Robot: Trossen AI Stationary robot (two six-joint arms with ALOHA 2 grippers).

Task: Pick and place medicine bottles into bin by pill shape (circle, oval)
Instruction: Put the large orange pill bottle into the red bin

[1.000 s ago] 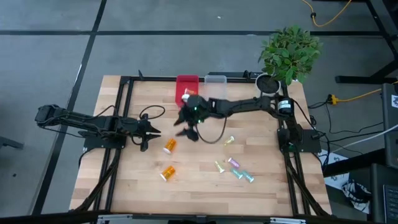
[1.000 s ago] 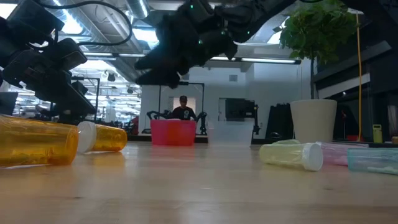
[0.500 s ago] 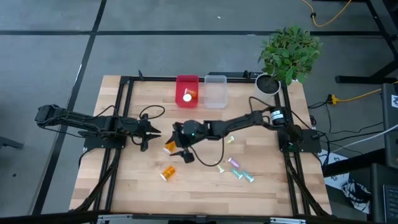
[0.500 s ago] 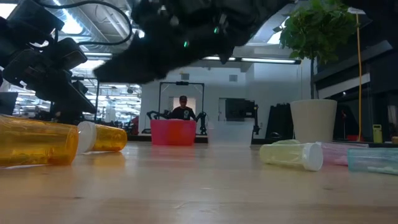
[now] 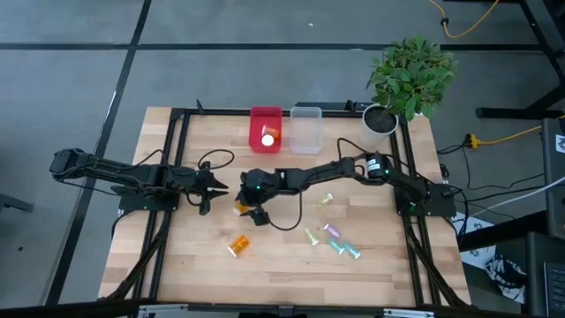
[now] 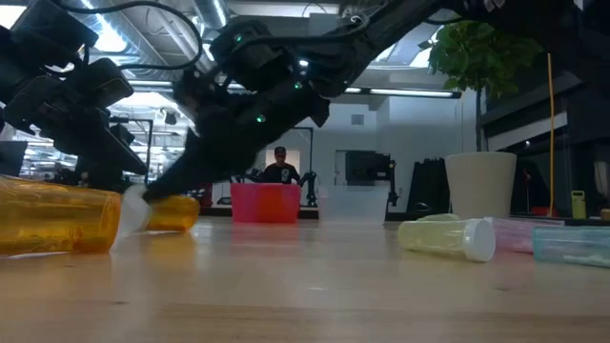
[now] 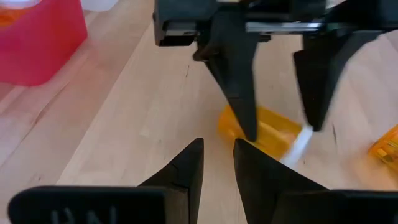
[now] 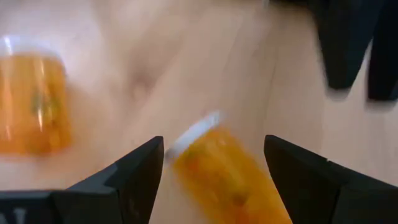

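Observation:
An orange bottle with a white cap (image 8: pixel 227 177) lies on its side on the table and also shows in the high view (image 5: pixel 239 208). My right gripper (image 8: pixel 214 165) is open low over it, one finger on each side of its body, as the left wrist view (image 7: pixel 261 132) shows. My left gripper (image 5: pixel 214 187) is open and empty just left of it. A second orange bottle (image 5: pixel 238 245) lies nearer the front. One orange bottle lies in the red bin (image 5: pixel 266 118). Several pale vials (image 5: pixel 331 237) lie on their sides at centre right.
A clear bin (image 5: pixel 305 115) stands right of the red bin at the far edge. A potted plant (image 5: pixel 408 79) stands at the far right corner. A black cable loops over the table by my right gripper. A person shows far behind the table in the low view (image 6: pixel 280 168).
My right gripper has gone from beside the red bin toward the table's near and left side and down, and now straddles the orange bottle next to my left gripper. The bottles and vials lie where they were.

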